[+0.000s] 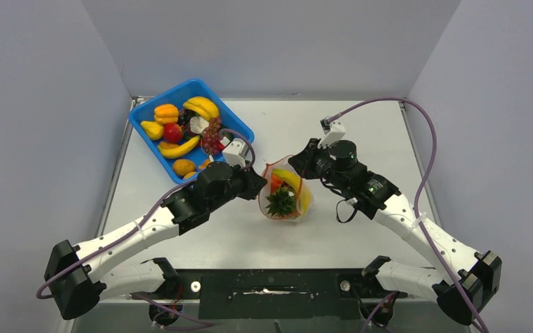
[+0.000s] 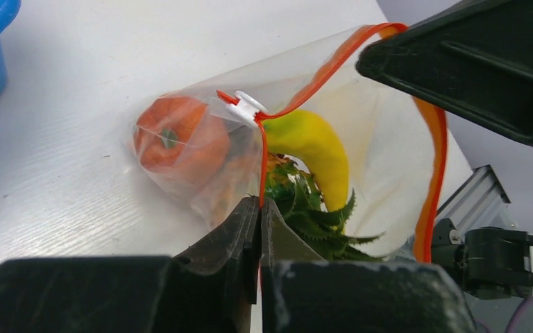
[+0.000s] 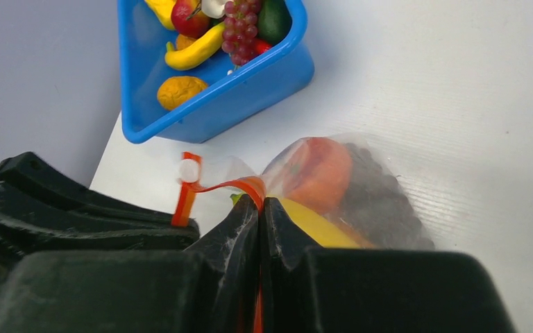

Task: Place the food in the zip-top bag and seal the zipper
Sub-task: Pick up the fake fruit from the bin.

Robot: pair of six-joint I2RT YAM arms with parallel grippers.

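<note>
The clear zip-top bag (image 1: pixel 286 193) stands open at mid-table, holding a pineapple (image 1: pixel 281 201), a yellow banana (image 2: pixel 319 149), an orange pepper (image 2: pixel 180 142) and dark grapes (image 3: pixel 382 201). Its red-orange zipper (image 2: pixel 319 73) rings the mouth, and the white slider (image 2: pixel 248 107) sits at one end. My left gripper (image 1: pixel 258 182) is shut on the mouth's left edge (image 2: pixel 260 201). My right gripper (image 1: pixel 298 163) is shut on the zipper strip at the far right edge (image 3: pixel 260 201). More food lies in the blue bin: bananas (image 1: pixel 201 107), grapes (image 1: pixel 212 135), a tomato (image 1: pixel 173 132) and a pepper (image 1: pixel 166 112).
The blue bin (image 1: pixel 180 90) sits at the back left, close behind my left arm; it also shows in the right wrist view (image 3: pixel 250 83). Grey walls enclose the white table on three sides. The two grippers face each other across the bag.
</note>
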